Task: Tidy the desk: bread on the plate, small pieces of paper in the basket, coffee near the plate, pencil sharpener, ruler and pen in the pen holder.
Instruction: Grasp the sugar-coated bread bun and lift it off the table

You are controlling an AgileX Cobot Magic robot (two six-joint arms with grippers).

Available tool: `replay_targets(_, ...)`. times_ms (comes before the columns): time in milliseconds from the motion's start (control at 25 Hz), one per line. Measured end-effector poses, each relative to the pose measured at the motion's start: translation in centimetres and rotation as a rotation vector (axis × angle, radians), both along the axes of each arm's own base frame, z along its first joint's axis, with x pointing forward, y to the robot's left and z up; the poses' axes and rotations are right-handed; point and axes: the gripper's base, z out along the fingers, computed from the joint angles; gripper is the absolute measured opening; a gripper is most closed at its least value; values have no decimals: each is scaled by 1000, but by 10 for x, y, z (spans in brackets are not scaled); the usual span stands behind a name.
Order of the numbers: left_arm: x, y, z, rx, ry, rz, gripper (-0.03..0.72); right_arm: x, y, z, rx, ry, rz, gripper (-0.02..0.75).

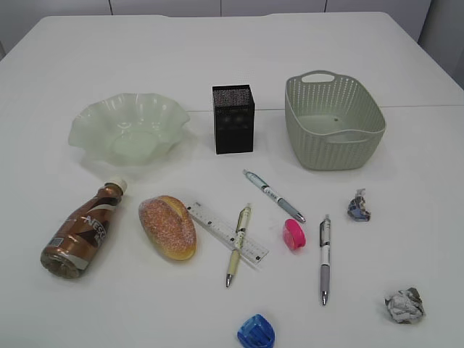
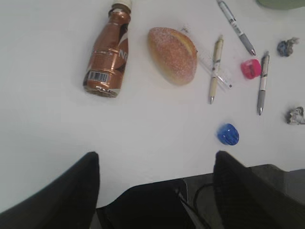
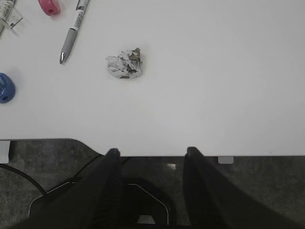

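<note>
On the white desk [image 1: 217, 58] the coffee [image 1: 83, 230] lies on its side beside the bread [image 1: 168, 226]. The ruler [image 1: 226, 232] lies under a beige pen [image 1: 238, 243]; two more pens [image 1: 274, 196] [image 1: 325, 257] lie to the right. A pink pencil sharpener [image 1: 293, 233] and a blue one [image 1: 256, 331] sit near them. Crumpled paper [image 1: 358, 206] [image 1: 404, 305] lies right. Plate [image 1: 127, 130], pen holder [image 1: 233, 118] and basket [image 1: 333, 119] stand behind. My left gripper [image 2: 156, 157] hangs open and empty over the desk's near edge, short of the coffee [image 2: 108, 52]. My right gripper [image 3: 152, 151] is open and empty, short of the paper [image 3: 125, 64].
Neither arm shows in the exterior view. Both wrist views show the desk's front edge, with dark floor and cables below it. The blue sharpener [image 2: 228, 134] lies closest to that edge.
</note>
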Motion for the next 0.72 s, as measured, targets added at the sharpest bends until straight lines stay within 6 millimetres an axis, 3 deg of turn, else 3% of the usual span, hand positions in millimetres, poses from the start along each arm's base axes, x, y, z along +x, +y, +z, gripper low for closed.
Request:
replay_targets(120,17,-12,-2,-6,40,-51,540,0,0,0,1,0,-1,350)
replay_targets(440,57,-72,-15,64,169,-168,540,1,0,0,2,10,-3,350)
replay_targets(720,107,-119,-56,100,307,-102,540,3,1,-1,2,25,-2,350)
